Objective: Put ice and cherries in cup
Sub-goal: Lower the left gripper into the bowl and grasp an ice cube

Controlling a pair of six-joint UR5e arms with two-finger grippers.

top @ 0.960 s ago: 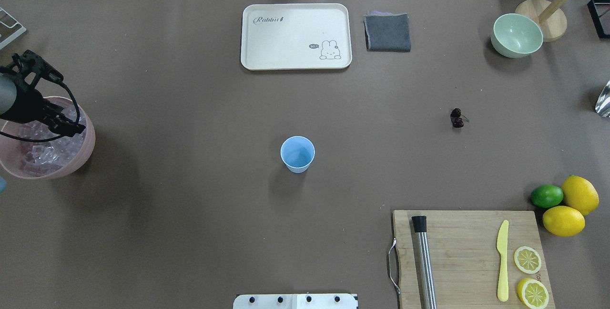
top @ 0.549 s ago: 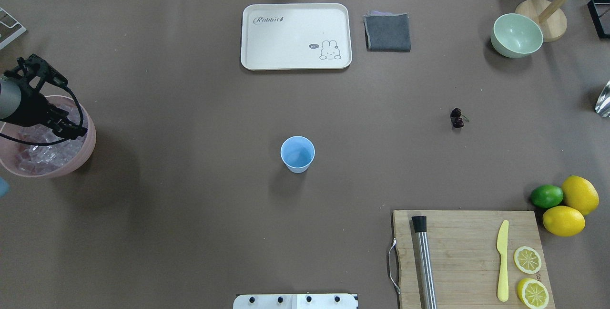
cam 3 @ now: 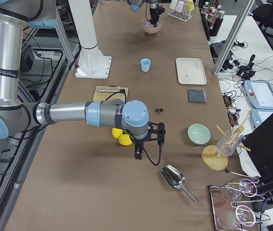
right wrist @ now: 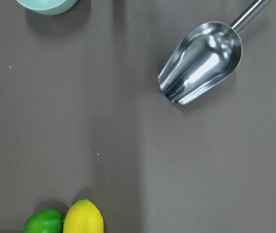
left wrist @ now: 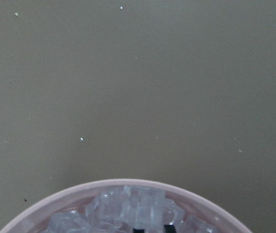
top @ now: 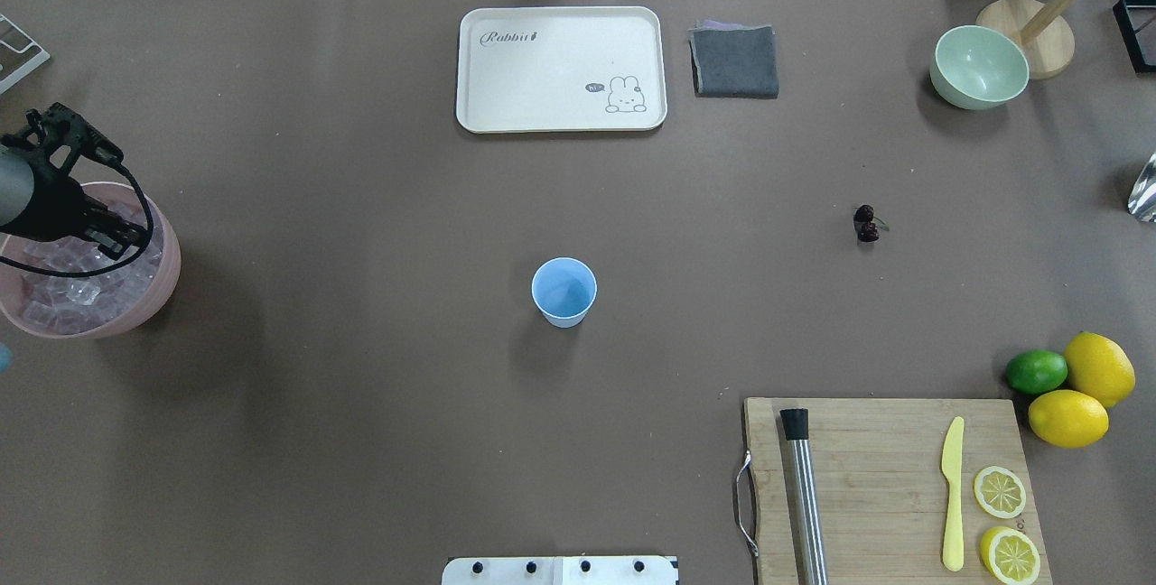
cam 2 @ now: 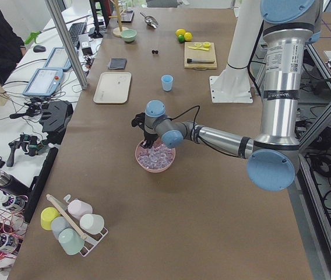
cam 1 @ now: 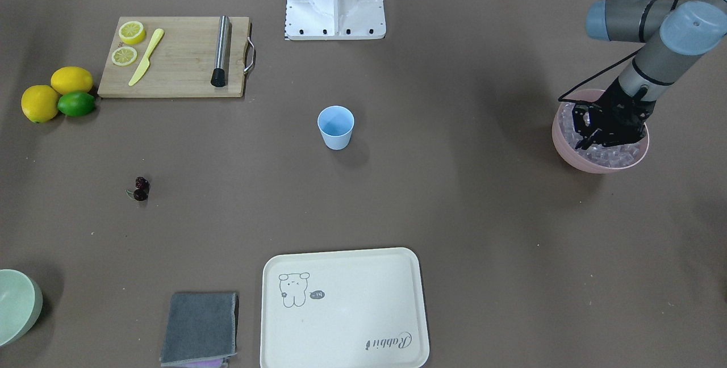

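Note:
The light blue cup (top: 564, 289) stands upright and empty mid-table, also in the front view (cam 1: 335, 124). The cherries (top: 865, 223) lie on the table to its right, far from both arms. The ice (top: 68, 292) fills a pink bowl (top: 163, 287) at the left edge. My left gripper (top: 110, 237) reaches down into that bowl (cam 1: 596, 163). In the left wrist view its fingertips (left wrist: 138, 229) stand close together with an ice cube between them. My right gripper (cam 3: 137, 154) hovers near the lemons; it is wide open.
A cream tray (top: 561, 68), grey cloth (top: 734, 61) and pale green bowl (top: 979, 66) lie along the far side. A cutting board (top: 885, 477) with a metal bar, knife and lemon slices sits front right, by lemons and a lime (top: 1068, 418). A metal scoop (right wrist: 201, 60) lies far right.
My left gripper has nearly closed in the pink bowl, and has hardly moved from its place. The cup and the cherries have not moved.

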